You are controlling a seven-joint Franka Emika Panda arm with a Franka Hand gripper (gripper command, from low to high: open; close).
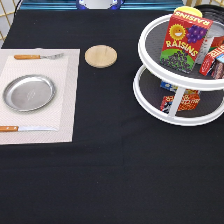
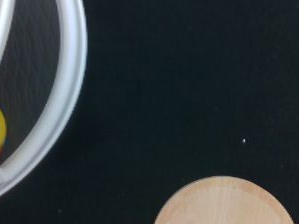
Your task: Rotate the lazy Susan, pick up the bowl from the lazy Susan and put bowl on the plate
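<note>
The white two-tier lazy Susan (image 1: 150, 102) stands at the exterior view's right, and its white rim (image 2: 65, 95) curves through the wrist view. The bowl is hidden or out of view; boxes stand on both tiers. The silver plate (image 1: 29, 92) lies empty on a pale placemat (image 1: 65, 100) at the exterior view's left. The gripper does not show in the exterior view.
A red raisins box (image 1: 185, 42) and other small cartons (image 1: 215, 60) stand on the turntable's tiers. A round wooden coaster (image 1: 100, 55) (image 2: 225, 202) lies between the mat and the turntable. A fork (image 1: 37, 56) and a knife (image 1: 25, 128) flank the plate. A black cloth (image 1: 115, 170) covers the table.
</note>
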